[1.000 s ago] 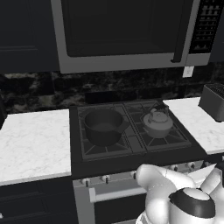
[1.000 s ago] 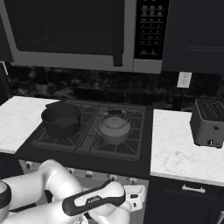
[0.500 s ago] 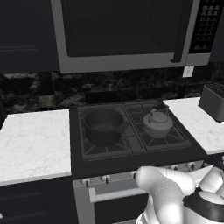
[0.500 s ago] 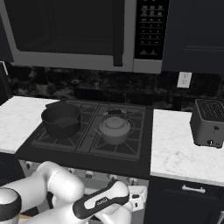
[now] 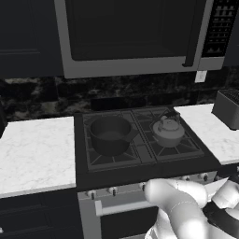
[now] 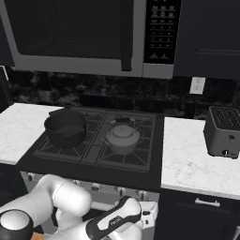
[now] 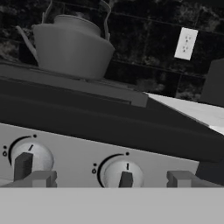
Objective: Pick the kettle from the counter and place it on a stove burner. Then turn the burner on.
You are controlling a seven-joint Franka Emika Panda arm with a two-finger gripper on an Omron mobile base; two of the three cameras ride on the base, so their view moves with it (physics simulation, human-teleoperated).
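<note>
Arm [image 5: 186, 210] has dropped lower and swung further right across the stove front over the last second; forearm [image 6: 115, 220] now sits lower in the right base view. Gripper [image 7: 111, 179] now faces the stove knobs [image 7: 124, 173], fingers apart.

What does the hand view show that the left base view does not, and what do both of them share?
The hand view alone shows two stove knobs close up from the front, with the gripper low before them, fingers spread.

The left base view alone shows the saucepan on the left burner, the microwave above and the counter left of the cooktop.

Both show the kettle on its stove burner, the wall outlet and the toaster.
</note>
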